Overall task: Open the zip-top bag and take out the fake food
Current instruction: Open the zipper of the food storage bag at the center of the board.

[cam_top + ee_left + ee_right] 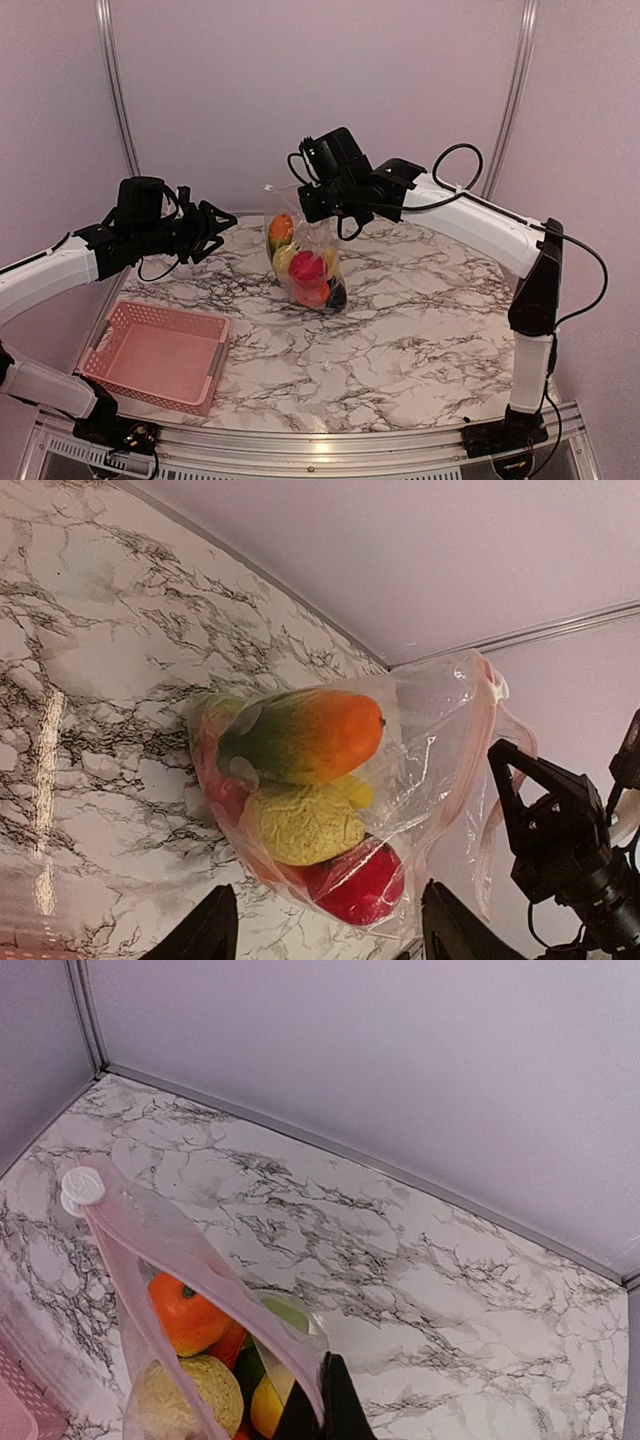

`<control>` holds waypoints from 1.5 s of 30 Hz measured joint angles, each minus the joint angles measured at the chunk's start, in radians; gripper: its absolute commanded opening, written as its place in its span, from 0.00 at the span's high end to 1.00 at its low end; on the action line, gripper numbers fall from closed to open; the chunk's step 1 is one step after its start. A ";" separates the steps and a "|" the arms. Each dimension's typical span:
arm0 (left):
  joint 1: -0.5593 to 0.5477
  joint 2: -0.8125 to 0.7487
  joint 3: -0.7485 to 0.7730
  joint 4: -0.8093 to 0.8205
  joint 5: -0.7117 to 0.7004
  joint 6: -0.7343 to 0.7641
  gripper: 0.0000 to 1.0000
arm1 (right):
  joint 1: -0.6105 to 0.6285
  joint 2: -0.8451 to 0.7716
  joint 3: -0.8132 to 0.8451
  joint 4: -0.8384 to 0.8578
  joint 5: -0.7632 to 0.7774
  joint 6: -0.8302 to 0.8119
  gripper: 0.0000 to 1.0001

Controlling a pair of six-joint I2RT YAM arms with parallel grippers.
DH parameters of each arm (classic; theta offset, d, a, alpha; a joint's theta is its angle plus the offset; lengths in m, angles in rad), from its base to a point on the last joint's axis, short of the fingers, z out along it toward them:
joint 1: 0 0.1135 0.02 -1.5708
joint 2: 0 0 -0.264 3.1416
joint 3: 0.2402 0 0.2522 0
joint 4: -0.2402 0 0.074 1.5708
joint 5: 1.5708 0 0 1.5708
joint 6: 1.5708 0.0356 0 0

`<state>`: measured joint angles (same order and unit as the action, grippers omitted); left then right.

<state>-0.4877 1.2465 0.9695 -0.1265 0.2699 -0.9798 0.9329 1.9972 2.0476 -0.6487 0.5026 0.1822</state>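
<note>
The clear zip-top bag hangs upright over the middle of the marble table, its bottom down at the tabletop. The fake food fills its lower half: orange, yellow and red pieces. My right gripper is shut on the bag's top edge. In the right wrist view the pink zip strip runs from a white tab down into the shut right gripper. My left gripper stands open to the left of the bag, apart from it. In the left wrist view the bag lies just ahead of the left gripper.
A pink mesh basket sits at the table's front left, under the left arm. Purple walls close the table at the back and both sides. The right arm's gripper shows at the right edge of the left wrist view.
</note>
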 measured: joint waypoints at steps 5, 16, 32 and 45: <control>0.000 0.012 0.000 0.021 0.019 0.000 0.35 | -0.046 -0.033 0.000 -0.008 0.048 -0.017 1.00; -0.010 0.029 0.000 0.064 0.070 0.001 0.35 | -0.059 -0.043 0.051 -0.073 0.195 -0.043 1.00; -0.080 0.095 -0.070 0.174 0.130 0.017 0.56 | 0.087 0.126 0.064 -0.071 -0.050 0.091 1.00; -0.101 0.094 -0.210 0.177 0.069 0.025 0.58 | 0.119 0.144 -0.009 0.034 -0.289 0.187 0.85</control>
<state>-0.5892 1.3403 0.7593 0.0509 0.3389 -0.9550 1.0515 2.1414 2.0384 -0.6144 0.2134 0.3691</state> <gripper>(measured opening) 0.398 0.161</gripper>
